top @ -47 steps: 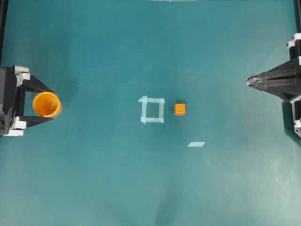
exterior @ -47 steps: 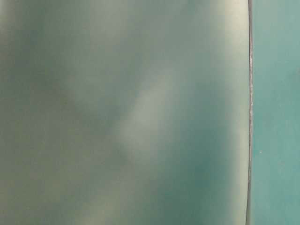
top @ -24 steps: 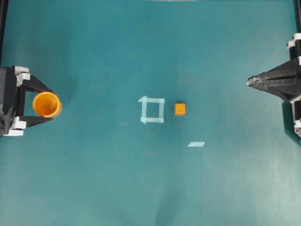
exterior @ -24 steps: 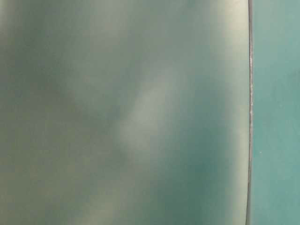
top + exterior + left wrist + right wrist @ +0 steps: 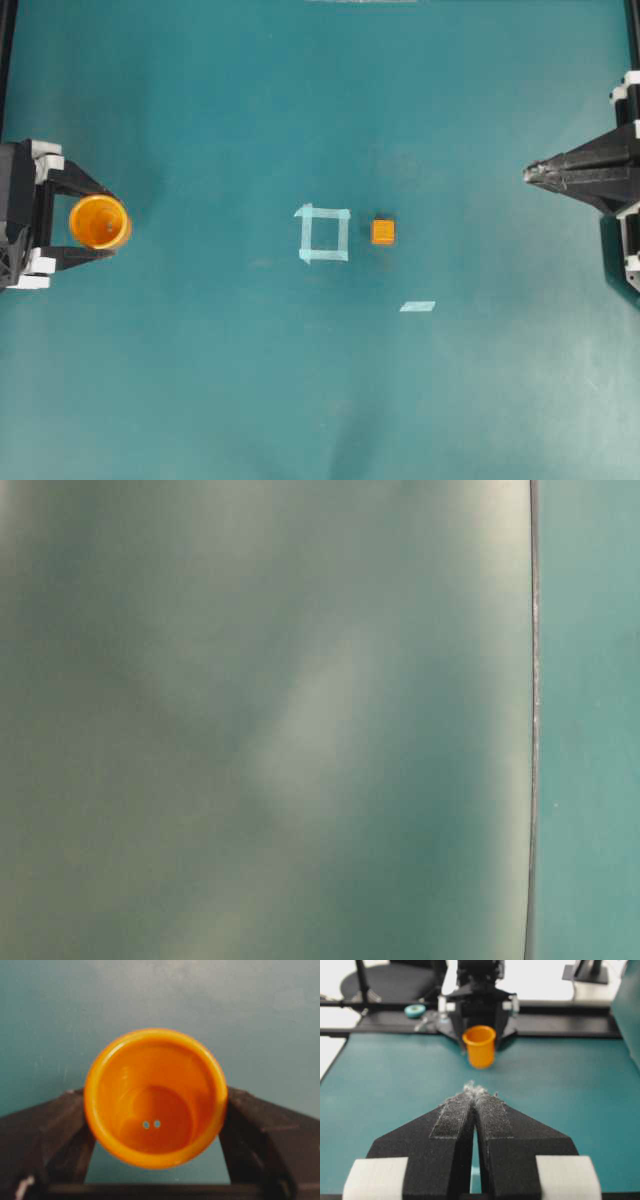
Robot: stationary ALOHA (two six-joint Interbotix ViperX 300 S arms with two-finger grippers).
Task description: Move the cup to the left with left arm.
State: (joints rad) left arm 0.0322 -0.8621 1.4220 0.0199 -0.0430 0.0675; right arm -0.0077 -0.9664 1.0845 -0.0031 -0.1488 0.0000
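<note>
The orange cup (image 5: 98,222) stands upright at the far left of the teal table, between the two black fingers of my left gripper (image 5: 105,221). In the left wrist view the cup (image 5: 155,1097) fills the gap and both fingers press against its sides, so the left gripper (image 5: 155,1094) is shut on it. I cannot tell whether its base touches the table. From the right wrist view the cup (image 5: 479,1046) shows far across the table. My right gripper (image 5: 528,174) hangs at the right edge, shut and holding nothing (image 5: 476,1091).
A small orange cube (image 5: 382,232) lies near the table's middle, just right of a pale tape square (image 5: 323,234). A short tape strip (image 5: 417,306) lies below and to the right of the cube. The table-level view shows only blurred teal.
</note>
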